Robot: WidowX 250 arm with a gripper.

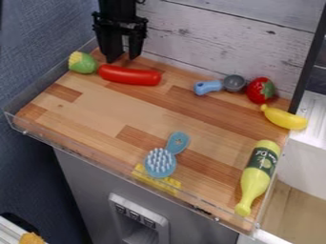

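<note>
While the black two-finger gripper (122,59) hangs upper left — spread, empty — a shiny red toy sausage (130,76) sits just below, in a clear-walled wooden tray (96,112).

Blue brush (161,161) bristles-up near front edge of wooden counter (96,105). Yellow-green bottle (257,176) on its side, right. Behind it: banana (284,118), strawberry (259,90), blue-handled scoop (223,85)

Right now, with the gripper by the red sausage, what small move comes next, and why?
I'd probably ease the gripper forward, over the middle of the red sausage. Its open fingers hang just behind the sausage, and the corn sits close against the left end, so the middle looks freer.
</note>
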